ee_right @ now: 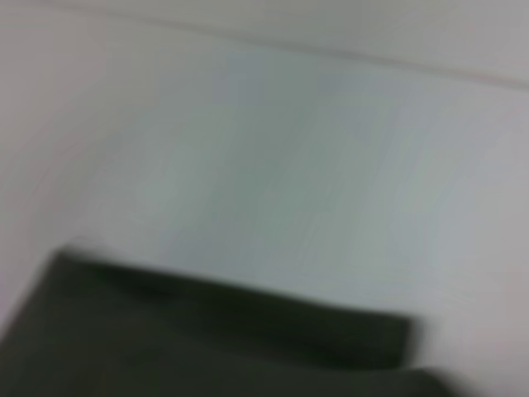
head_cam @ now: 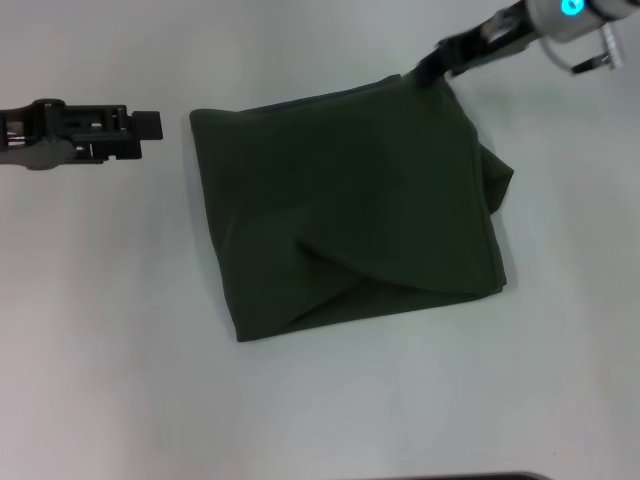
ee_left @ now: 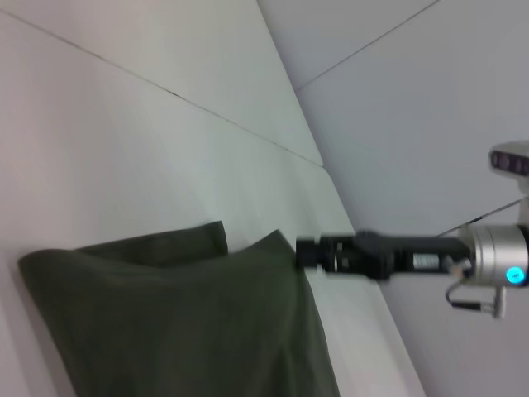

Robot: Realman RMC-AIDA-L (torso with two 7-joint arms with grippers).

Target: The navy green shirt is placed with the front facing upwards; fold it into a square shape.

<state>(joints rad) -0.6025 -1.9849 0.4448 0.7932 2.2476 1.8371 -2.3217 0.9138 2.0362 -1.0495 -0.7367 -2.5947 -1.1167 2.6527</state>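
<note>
The shirt (head_cam: 345, 205) lies folded into a rough square on the white tabletop (head_cam: 100, 330), plain dark green side up, with a diagonal crease across its near half and a lump of cloth sticking out at one side. The right tool (head_cam: 432, 68) is at the shirt's far corner; whether it touches or pinches the cloth there cannot be told. The left tool (head_cam: 150, 124) hovers just beside the opposite far corner, apart from the cloth, its fingers pressed together.
</note>
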